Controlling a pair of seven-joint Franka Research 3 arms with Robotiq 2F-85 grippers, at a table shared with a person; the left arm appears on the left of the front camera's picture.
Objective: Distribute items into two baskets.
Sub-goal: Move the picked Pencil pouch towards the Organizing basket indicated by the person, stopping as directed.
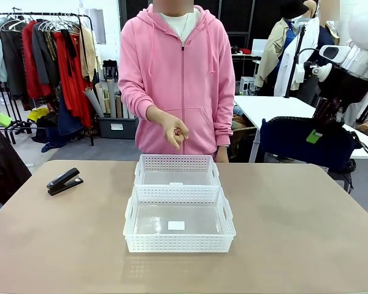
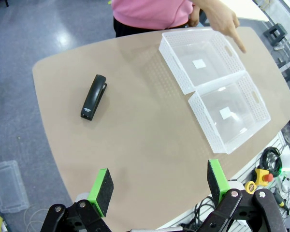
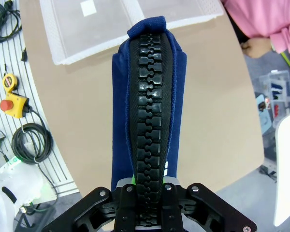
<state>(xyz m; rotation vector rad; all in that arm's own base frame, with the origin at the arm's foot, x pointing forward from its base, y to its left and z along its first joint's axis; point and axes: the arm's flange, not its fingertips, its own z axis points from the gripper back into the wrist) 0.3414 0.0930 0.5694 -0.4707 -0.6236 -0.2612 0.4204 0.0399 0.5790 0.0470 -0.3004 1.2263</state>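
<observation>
Two white lattice baskets stand end to end at mid-table, the far basket (image 1: 178, 163) (image 2: 175, 65) and the near basket (image 1: 179, 243) (image 2: 209, 131), both empty. A small black stapler (image 1: 64, 181) (image 2: 93, 96) lies on the table to their left. High over the table, my left gripper (image 2: 158, 186) is open with nothing between its green pads. My right gripper (image 1: 324, 117) (image 3: 150, 181) is shut on the dark navy pouch (image 1: 306, 142) (image 3: 150, 96), held up beyond the table's right far corner, zipper facing the camera. The person's hand (image 1: 175, 131) (image 2: 227, 24) points down at the far basket.
The person in a pink hoodie stands at the far edge behind the baskets. A yellow emergency-stop box (image 2: 261, 176) (image 3: 12, 104) and cables (image 3: 31, 142) lie on the rack at my side of the table. A white table (image 1: 276, 107) stands behind at right.
</observation>
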